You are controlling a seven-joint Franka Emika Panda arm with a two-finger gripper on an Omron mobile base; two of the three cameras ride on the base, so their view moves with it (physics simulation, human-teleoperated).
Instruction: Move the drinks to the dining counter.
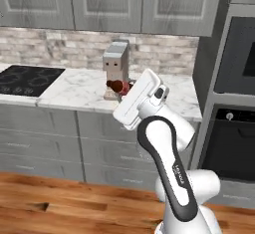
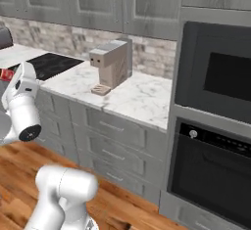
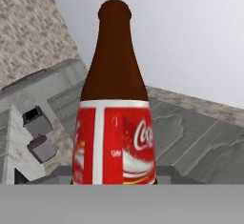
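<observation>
A dark brown bottle (image 3: pixel 114 118) with a red cola label stands close before the hand camera, neck pointing away. In the left base view this drink (image 1: pixel 118 85) lies sideways in the air above the marble counter (image 1: pixel 79 92), sticking out of my gripper (image 1: pixel 125 88) just in front of the coffee machine. The gripper is shut on the bottle's lower body and its fingertips are hidden behind the bottle. In the right base view the bottle's red label (image 2: pixel 6 74) peeks out at the left edge, beside the white hand (image 2: pixel 22 84). The dining counter is out of view.
A grey coffee machine (image 1: pixel 116 64) (image 2: pixel 112 63) stands on the counter against the stone backsplash. A black cooktop (image 1: pixel 27 78) lies to the left. A tall oven stack (image 1: pixel 234 123) (image 2: pixel 215 126) closes off the right side. Grey wall cabinets (image 1: pixel 107 1) hang above; wooden floor (image 1: pixel 60 198) lies below.
</observation>
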